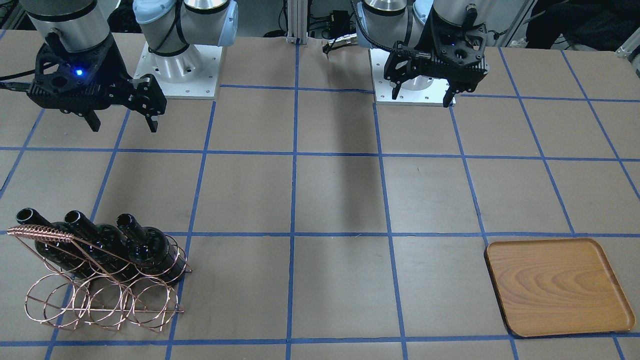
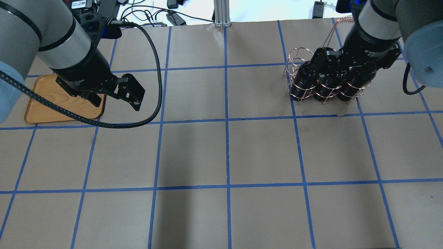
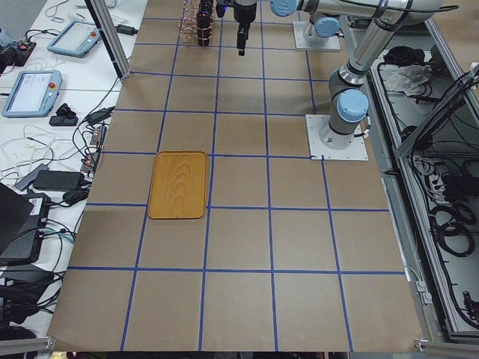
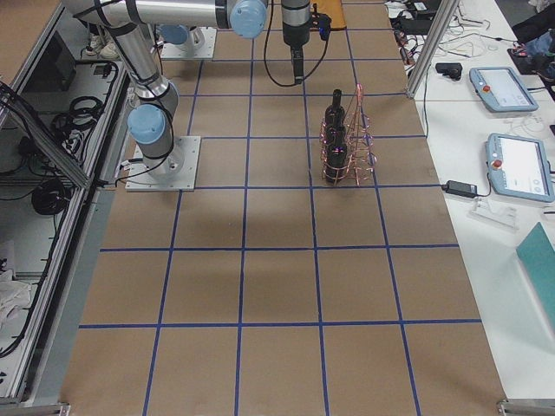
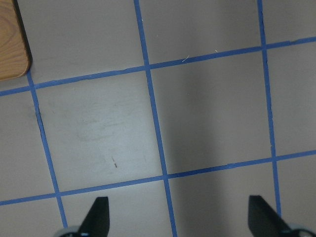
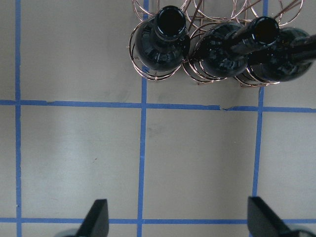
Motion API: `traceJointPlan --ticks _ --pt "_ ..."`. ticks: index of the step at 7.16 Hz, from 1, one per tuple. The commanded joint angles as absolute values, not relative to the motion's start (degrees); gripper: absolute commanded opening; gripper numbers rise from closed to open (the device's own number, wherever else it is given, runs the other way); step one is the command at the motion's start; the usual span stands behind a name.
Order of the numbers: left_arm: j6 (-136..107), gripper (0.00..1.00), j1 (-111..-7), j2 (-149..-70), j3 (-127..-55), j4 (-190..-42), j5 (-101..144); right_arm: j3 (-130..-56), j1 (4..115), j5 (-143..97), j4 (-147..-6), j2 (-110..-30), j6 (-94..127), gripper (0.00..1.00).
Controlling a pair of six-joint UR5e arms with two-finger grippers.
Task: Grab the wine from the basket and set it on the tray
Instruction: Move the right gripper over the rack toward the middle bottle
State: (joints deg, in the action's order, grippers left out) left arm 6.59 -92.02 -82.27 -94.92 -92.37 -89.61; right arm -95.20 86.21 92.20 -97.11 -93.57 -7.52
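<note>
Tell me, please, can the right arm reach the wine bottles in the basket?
Probably yes: the right gripper hangs open near the basket, the wine bottles' necks stick out, nothing between.

Bottles [image 1: 150,247] are black, basket [image 1: 38,231] copper, tray [image 1: 555,285] grained light-brown.

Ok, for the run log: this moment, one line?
left gripper open | right gripper open | wine: three in basket | tray bare

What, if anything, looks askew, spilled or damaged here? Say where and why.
Nothing stands out. All three wine bottles sit side by side in the hoops of the basket, unbroken. The tray lies flat. The left gripper and the right gripper both hang open, holding nothing.
</note>
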Motion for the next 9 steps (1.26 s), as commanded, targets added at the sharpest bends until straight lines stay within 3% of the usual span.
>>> traceJointPlan --ticks 1,6,7,9 --pt "6.59 1.00 -92.02 -82.27 -94.92 -92.37 -89.56 -95.27 81.33 91.41 -99.32 -93.17 -15.61 1.00" --pt "6.59 1.00 -92.02 -82.18 -94.92 -92.37 -89.47 -95.80 79.28 91.23 -115.73 -83.87 -31.09 0.98" --pt "6.59 1.00 -92.02 -82.18 -94.92 -92.37 -89.65 -95.89 79.28 91.23 -117.06 -82.72 -30.50 0.84" --pt "6.42 1.00 -92.02 -82.09 -95.01 -92.37 -89.65 -95.89 79.28 91.23 -120.14 -80.43 -30.06 0.88"
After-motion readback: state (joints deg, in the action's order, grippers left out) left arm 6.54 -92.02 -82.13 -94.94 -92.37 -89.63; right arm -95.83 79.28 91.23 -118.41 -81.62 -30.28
